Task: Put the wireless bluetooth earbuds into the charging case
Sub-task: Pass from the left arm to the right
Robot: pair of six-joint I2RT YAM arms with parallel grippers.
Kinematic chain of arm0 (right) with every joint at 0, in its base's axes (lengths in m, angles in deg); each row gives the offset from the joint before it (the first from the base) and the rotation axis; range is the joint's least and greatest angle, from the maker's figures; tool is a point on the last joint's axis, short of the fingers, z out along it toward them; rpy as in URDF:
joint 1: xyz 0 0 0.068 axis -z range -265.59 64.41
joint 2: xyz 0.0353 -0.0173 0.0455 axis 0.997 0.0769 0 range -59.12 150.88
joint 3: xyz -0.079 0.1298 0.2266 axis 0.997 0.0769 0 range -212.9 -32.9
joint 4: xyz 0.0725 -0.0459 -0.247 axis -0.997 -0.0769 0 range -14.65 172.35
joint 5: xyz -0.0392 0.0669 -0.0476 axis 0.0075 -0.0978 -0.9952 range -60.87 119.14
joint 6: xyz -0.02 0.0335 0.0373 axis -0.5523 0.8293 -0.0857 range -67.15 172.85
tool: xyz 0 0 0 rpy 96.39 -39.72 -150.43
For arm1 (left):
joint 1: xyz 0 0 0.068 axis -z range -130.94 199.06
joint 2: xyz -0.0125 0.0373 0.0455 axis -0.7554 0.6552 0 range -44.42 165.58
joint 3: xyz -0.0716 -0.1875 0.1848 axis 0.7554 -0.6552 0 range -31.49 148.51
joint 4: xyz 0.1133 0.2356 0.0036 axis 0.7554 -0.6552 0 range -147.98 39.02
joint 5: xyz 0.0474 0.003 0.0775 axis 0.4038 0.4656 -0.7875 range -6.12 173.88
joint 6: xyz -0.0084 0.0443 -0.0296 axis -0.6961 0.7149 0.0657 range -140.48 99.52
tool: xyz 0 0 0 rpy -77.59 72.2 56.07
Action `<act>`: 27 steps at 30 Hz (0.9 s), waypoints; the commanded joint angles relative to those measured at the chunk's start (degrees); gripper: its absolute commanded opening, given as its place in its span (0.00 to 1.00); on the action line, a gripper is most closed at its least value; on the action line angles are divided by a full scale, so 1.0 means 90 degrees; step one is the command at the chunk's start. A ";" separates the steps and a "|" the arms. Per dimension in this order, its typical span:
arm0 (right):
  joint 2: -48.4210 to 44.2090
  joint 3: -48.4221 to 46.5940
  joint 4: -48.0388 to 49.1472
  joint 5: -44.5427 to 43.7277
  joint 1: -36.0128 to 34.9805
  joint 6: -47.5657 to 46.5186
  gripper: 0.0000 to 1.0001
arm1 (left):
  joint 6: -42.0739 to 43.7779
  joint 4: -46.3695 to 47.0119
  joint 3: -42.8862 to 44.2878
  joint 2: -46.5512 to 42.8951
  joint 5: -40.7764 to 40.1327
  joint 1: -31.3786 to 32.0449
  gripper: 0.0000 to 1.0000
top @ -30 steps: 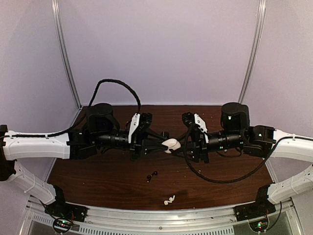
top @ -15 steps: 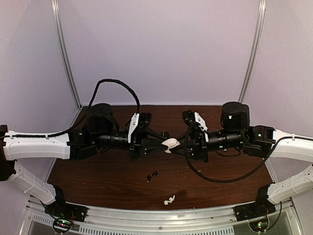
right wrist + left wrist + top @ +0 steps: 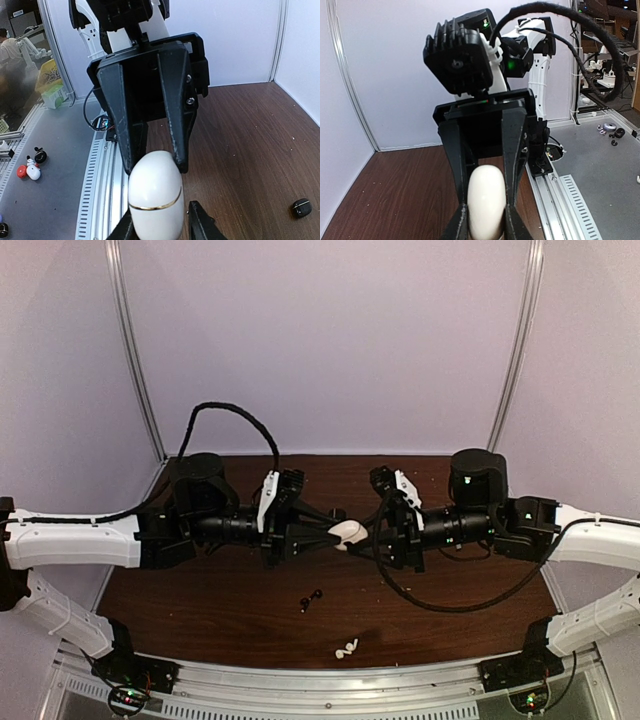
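The white egg-shaped charging case (image 3: 347, 532) hangs in mid-air between the two arms, above the brown table. Its lid is closed along a thin gold seam. My left gripper (image 3: 335, 536) is shut on it; in the left wrist view both fingertips press the case (image 3: 486, 200) at the left gripper (image 3: 485, 226). My right gripper (image 3: 363, 532) faces it from the other side. In the right wrist view the right gripper (image 3: 162, 226) flanks the case (image 3: 155, 195) with a gap at one finger (image 3: 201, 222). The black earbuds (image 3: 311, 600) and the white earbuds (image 3: 346, 648) lie on the table below.
A black charging case shows on the wood at the right of the right wrist view. The table's metal front rail (image 3: 320, 680) runs along the near edge. White booth walls close the back and sides. A black cable (image 3: 240, 420) loops above the left arm.
Both arms and the case have shifted slightly up and to the left. The earbuds on the table have not moved.
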 commanded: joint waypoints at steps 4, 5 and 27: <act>-0.0004 -0.0089 0.0111 0.0118 -0.0013 0.0007 0.31 | -0.0090 0.0371 -0.0016 -0.0060 -0.0061 -0.0028 0.02; 0.0003 -0.0110 0.0090 0.0128 -0.0015 -0.0001 0.39 | -0.0106 0.0358 -0.0001 -0.0049 -0.0062 -0.0032 0.02; 0.0054 -0.0142 0.0143 0.0134 -0.0015 0.0016 0.31 | -0.0117 0.0387 0.0029 0.0073 -0.0053 -0.0030 0.02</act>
